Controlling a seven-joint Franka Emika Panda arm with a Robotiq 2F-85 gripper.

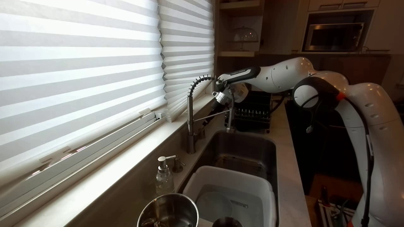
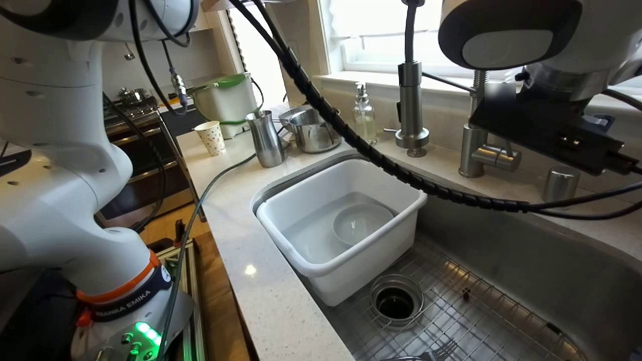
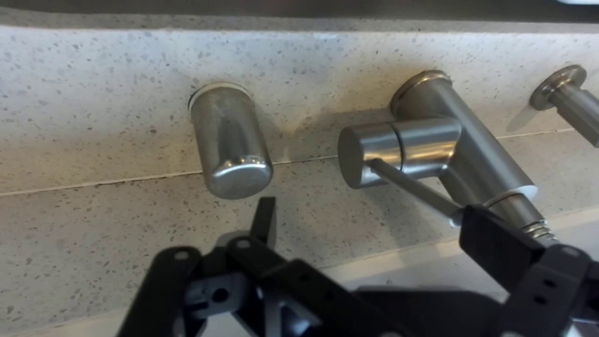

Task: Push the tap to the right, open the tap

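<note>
In an exterior view I found the tap (image 1: pixel 190 123) just left of the middle of the frame, upright, with the arm (image 1: pixel 284 77) stretched toward it from the right. The wrist view told me more: there the tap slanted from upper right of centre down toward the lower right, the knob (image 3: pixel 374 152) jutting from its left flank. Off that knob ran the lever (image 3: pixel 414 189), a thin rod, its long axis pointing down and right, and the move hung on that line. I had the gripper (image 3: pixel 367 208) spread wide at the bottom of the frame, nothing pinched between its fingers (image 3: pixel 496 238). The one at lower right was much the nearer to the lever: it lay right at the rod's free end, though I could not tell whether they touched. The one at left stood well apart from it, just below the cap (image 3: pixel 231 145). So in that view the lever lay to the left of the near finger, on the inner side of the gap. In an exterior view the cap (image 2: pixel 560 184) was to the right of the tap, so I took the task's rightward push to mean leftward at the wrist. To my mind the move called for a sideways sweep, that finger's inner face bearing the lever toward the cap. The risk, I judged, was slipping off the tip.
</note>
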